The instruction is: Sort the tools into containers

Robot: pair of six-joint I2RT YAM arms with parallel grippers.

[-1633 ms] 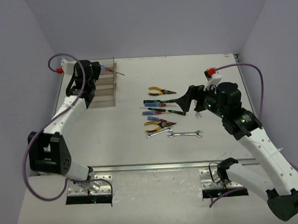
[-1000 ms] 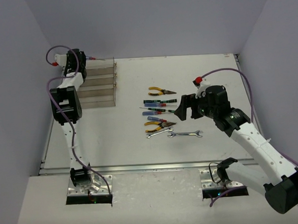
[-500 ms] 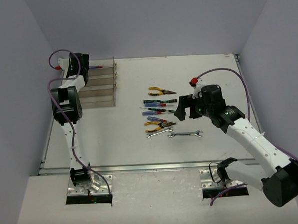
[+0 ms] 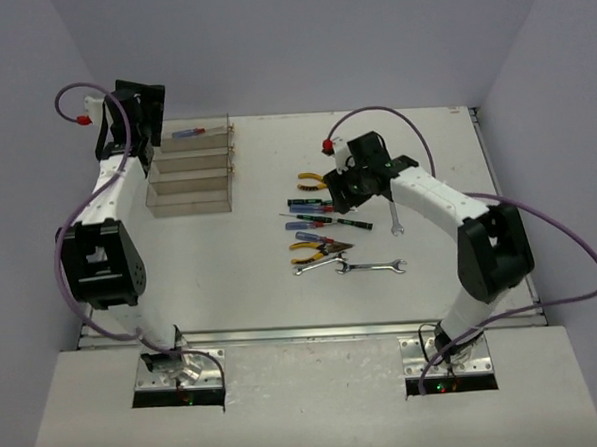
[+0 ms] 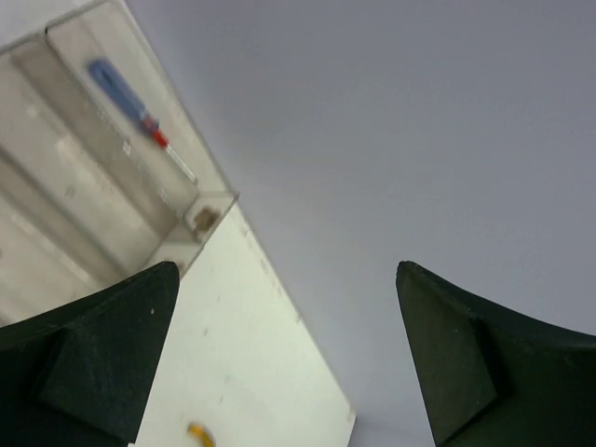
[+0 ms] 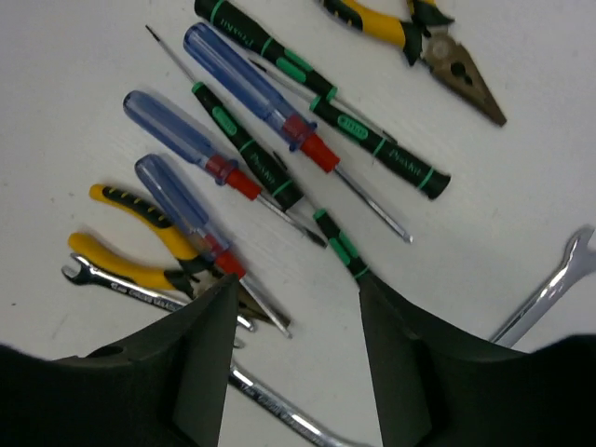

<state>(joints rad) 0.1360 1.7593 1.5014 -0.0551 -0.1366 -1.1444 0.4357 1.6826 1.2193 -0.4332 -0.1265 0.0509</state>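
Note:
The containers (image 4: 191,169) are clear bins in a stepped row at the table's back left. A blue-handled screwdriver (image 4: 189,133) lies in the farthest bin (image 5: 88,140). My left gripper (image 5: 287,279) hangs open and empty just left of that bin (image 4: 145,121). The other tools lie mid-table: yellow pliers (image 4: 323,182), blue screwdrivers (image 6: 251,84), black-green screwdrivers (image 6: 326,102), more pliers (image 6: 140,242) and silver wrenches (image 4: 371,268). My right gripper (image 6: 296,289) hovers low over them (image 4: 339,196), jaws apart. A black-green screwdriver's end (image 6: 340,247) reaches its right finger.
One wrench (image 4: 398,223) lies apart, right of the screwdriver row. Grey walls close in the table on three sides. The table's far edge (image 5: 279,289) runs close behind the bins. Purple cables loop above both arms.
My left gripper opened, leaving the blue screwdriver in the farthest bin, and drew back. The right arm swung left over the tool row and its jaws narrowed.

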